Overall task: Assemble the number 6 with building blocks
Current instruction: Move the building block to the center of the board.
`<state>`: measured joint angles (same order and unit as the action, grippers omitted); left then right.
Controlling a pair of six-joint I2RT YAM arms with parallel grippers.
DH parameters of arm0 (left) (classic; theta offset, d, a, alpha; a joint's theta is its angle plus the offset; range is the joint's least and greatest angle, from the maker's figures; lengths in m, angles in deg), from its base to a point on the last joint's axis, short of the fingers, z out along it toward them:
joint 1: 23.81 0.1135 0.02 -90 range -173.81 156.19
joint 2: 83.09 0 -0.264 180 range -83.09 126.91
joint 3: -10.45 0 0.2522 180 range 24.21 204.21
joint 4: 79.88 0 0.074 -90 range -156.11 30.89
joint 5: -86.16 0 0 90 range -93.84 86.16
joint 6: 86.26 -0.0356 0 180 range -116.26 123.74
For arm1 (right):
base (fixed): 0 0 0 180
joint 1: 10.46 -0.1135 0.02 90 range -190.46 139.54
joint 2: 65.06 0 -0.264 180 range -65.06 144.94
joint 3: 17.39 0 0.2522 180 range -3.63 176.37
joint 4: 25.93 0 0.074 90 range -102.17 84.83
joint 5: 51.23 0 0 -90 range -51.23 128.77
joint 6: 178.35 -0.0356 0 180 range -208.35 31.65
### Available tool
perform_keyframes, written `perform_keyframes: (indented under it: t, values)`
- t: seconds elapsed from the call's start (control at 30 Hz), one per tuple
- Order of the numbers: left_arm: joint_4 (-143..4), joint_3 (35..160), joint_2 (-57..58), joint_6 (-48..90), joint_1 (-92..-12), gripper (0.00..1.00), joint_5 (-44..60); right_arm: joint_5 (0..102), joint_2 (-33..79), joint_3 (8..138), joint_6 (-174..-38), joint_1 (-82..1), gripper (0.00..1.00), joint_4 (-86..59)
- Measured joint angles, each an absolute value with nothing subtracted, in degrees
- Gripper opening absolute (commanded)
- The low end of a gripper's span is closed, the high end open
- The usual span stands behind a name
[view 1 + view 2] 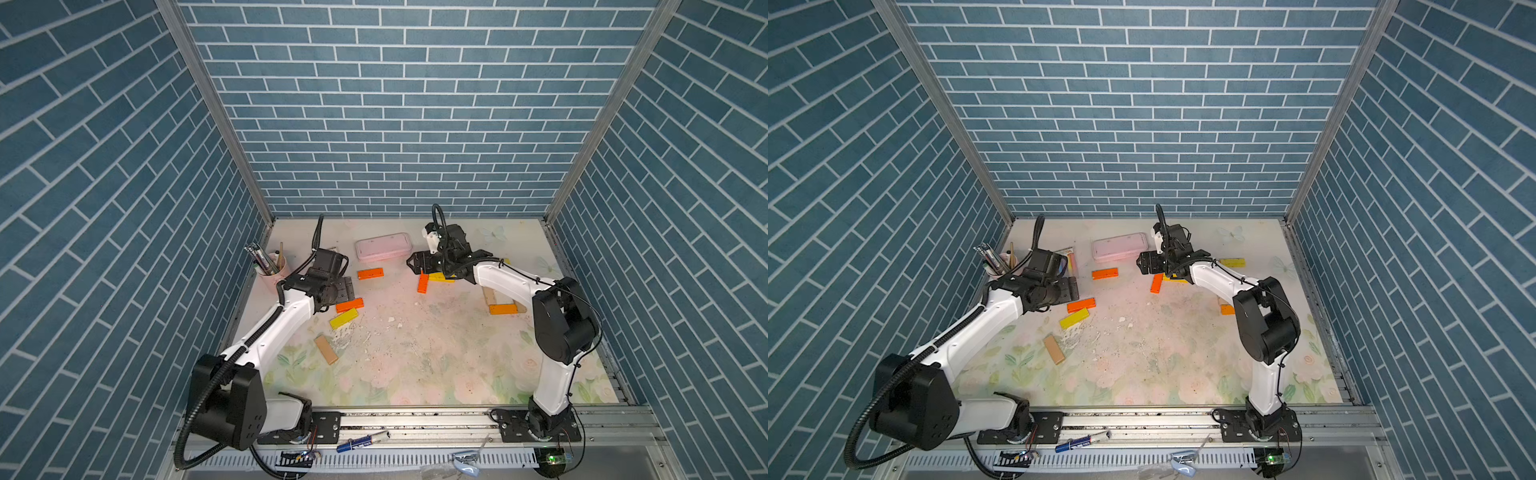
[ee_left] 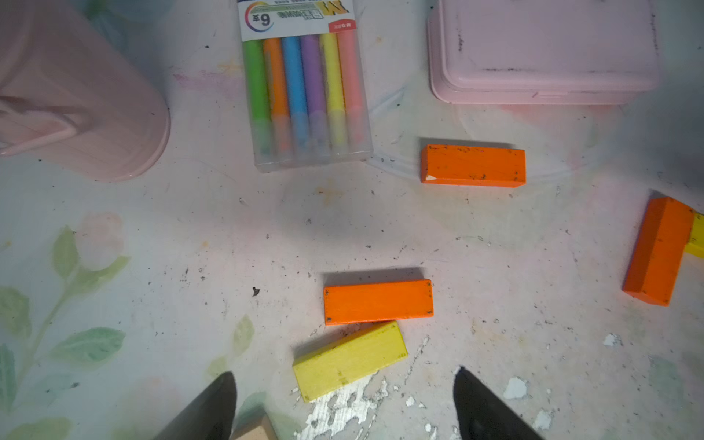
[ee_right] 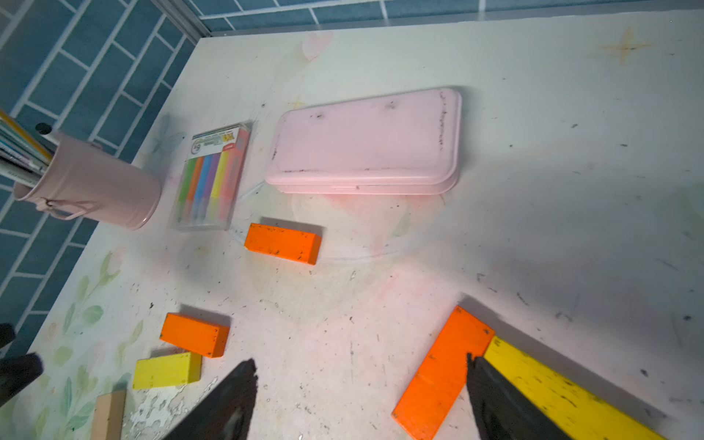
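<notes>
- Top view: left claw (image 1: 347, 291) is spread and empty, low over the orange block (image 1: 349, 305) and yellow block (image 1: 343, 318), which touch or nearly touch at one corner. The tan block (image 1: 326, 350) lies apart on the bench (image 1: 415, 353), nearer the robot.
- Top view: right claw (image 1: 411, 264) is spread and empty above the corner orange (image 1: 423, 283), which butts against the corner yellow (image 1: 440, 277). The low orange (image 1: 503, 308) and tan pieces (image 1: 489, 296) lie beyond. Those are probably the 6, partly laid. The right arm (image 1: 511, 282) hides some of it.
- Top view: another yellow (image 1: 1232, 262) lies behind the right arm. Far orange (image 1: 1105, 273) lies just in front of the case (image 1: 1120, 247).
- Left wrist: the fingertips (image 2: 224, 384) stand wide either side of the yellow block, lined up along its length. It looks like the next pick.
  - Better to turn the wrist so the pads meet its long sides.
  - The orange block crowds one corner, so grip toward the free end.
- Left wrist: chalk pack (image 2: 304, 95) and cup (image 2: 76, 95) stand beyond, clear of that reach.
- Right wrist: one finger (image 3: 495, 404) overlaps the seam between corner orange and corner yellow, and the lower part of the corner orange shows between the fingers. A sideways move risks knocking that joint, so lift straight.
</notes>
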<state>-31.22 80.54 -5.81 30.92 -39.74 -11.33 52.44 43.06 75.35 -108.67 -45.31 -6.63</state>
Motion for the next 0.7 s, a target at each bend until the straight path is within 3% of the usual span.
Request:
perform_keyframes:
  t: [0.7]
  values:
    - [-33.0, 94.9, 17.8, 27.9, -38.8, 0.80, -12.8, 53.4, 40.6, 62.2, -101.3, -50.6, 0.81, -14.7]
